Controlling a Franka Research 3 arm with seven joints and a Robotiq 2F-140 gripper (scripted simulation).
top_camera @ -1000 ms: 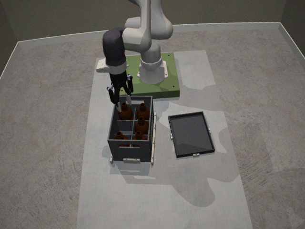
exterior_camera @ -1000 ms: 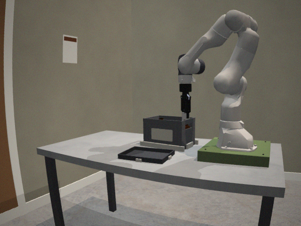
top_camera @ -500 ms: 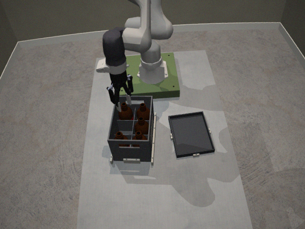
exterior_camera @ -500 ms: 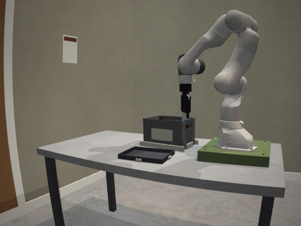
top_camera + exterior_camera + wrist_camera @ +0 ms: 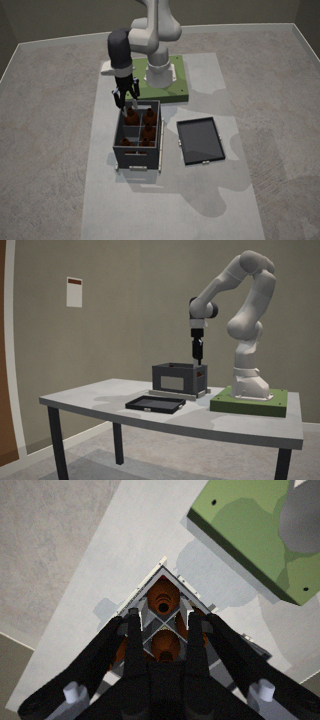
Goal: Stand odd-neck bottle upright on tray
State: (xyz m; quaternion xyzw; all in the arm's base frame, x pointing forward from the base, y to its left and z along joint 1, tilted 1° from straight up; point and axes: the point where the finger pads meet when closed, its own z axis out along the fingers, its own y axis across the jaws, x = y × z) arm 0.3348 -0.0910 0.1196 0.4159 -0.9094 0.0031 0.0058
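Note:
The dark grey crate (image 5: 135, 161) (image 5: 156, 380) stands level and holds five brown bottles. One (image 5: 132, 119) (image 5: 161, 591) is back left, one (image 5: 149, 119) back right, one (image 5: 148, 133) (image 5: 165, 642) middle right, and one (image 5: 125, 141) front left and one (image 5: 145, 141) front right. The middle left compartment is empty. My gripper (image 5: 130, 107) (image 5: 196, 364) (image 5: 163, 603) is partly open, pointing down, its fingertips apart on either side of the back left bottle's neck, with gaps visible. The tray (image 5: 201, 140) (image 5: 155, 404) lies flat and empty. I cannot tell a neck difference.
Pale strips (image 5: 161, 144) (image 5: 171, 395) run along the crate's base, and small blocks (image 5: 205, 162) (image 5: 147, 410) sit at the tray's edges. The green robot base (image 5: 170, 98) (image 5: 248, 407) (image 5: 240, 540) is close behind the crate. Thin dividers and high walls surround the bottles.

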